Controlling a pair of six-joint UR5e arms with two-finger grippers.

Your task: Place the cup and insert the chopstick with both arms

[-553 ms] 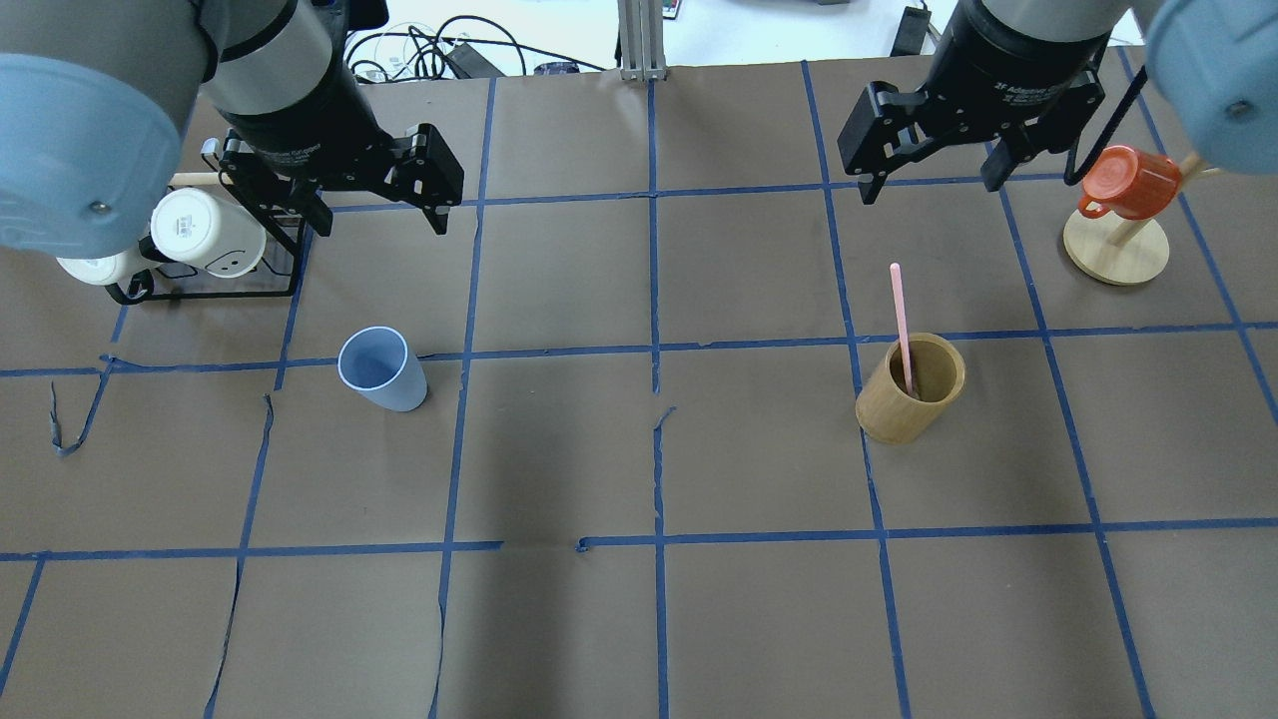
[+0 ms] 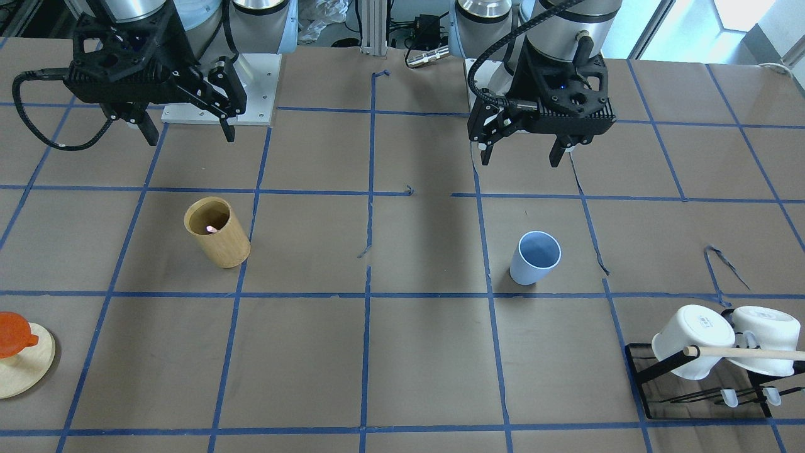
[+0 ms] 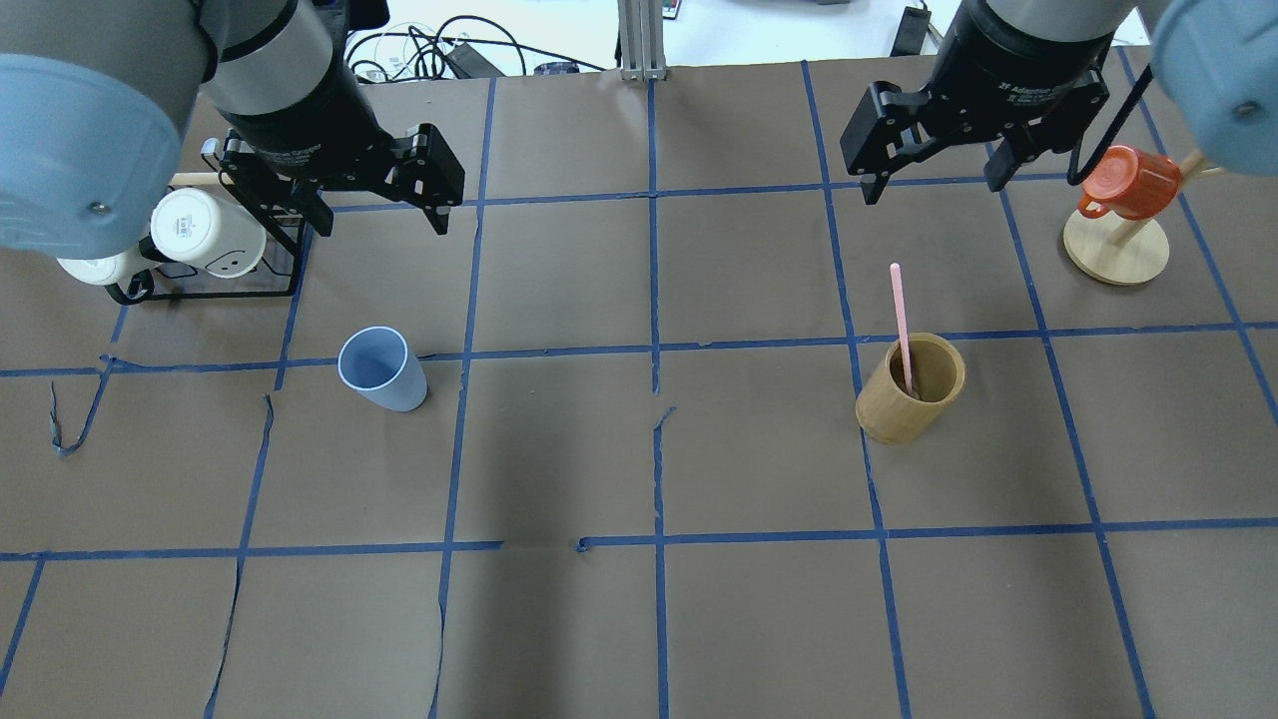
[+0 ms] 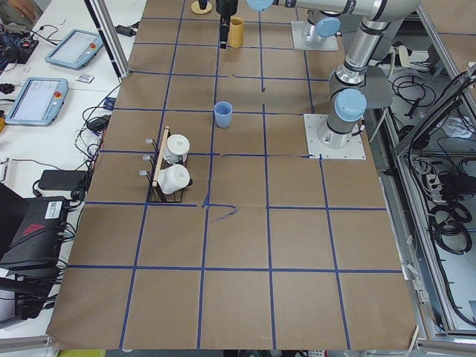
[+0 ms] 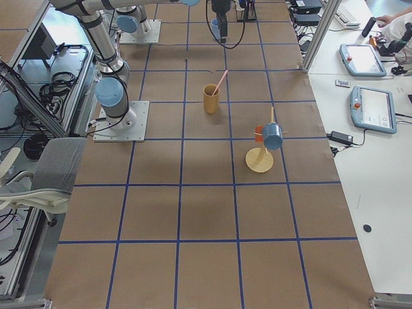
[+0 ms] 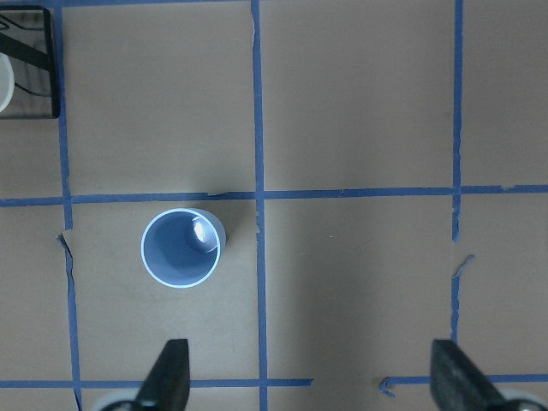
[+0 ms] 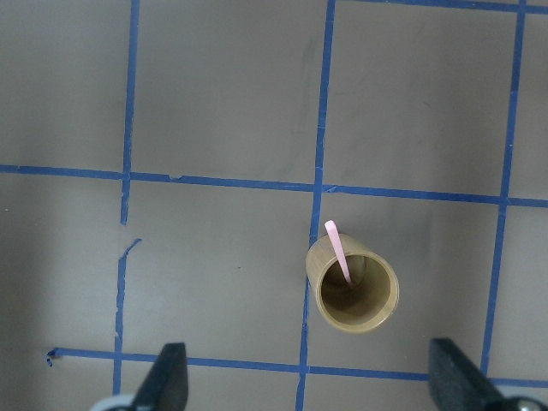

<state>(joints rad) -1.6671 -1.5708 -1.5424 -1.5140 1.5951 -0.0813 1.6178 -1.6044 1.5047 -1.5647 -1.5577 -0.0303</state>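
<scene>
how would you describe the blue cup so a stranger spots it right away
On the brown table, look at the robot's left half, near the black rack of white mugs. The blue cup stands alone there: upright, handleless, pale blue, empty.

**Matt paper, grained wood, smooth plastic**

Matt brown paper, creased and torn at some seams, covers the desk [image 3: 759, 619], ruled with blue tape [image 3: 653, 280]. The light-blue cup [image 3: 382, 369] looks like smooth, satin plastic. The holder [image 3: 904, 399] shows warm, grained wood, and the pink chopstick [image 3: 901, 315] has a smooth finish. The left hand [image 3: 381, 225] and the right hand [image 3: 934, 190] are matt black. The orange-red mug [image 3: 1133, 183] is glossy, its stand [image 3: 1115, 252] pale bare wood.
</scene>
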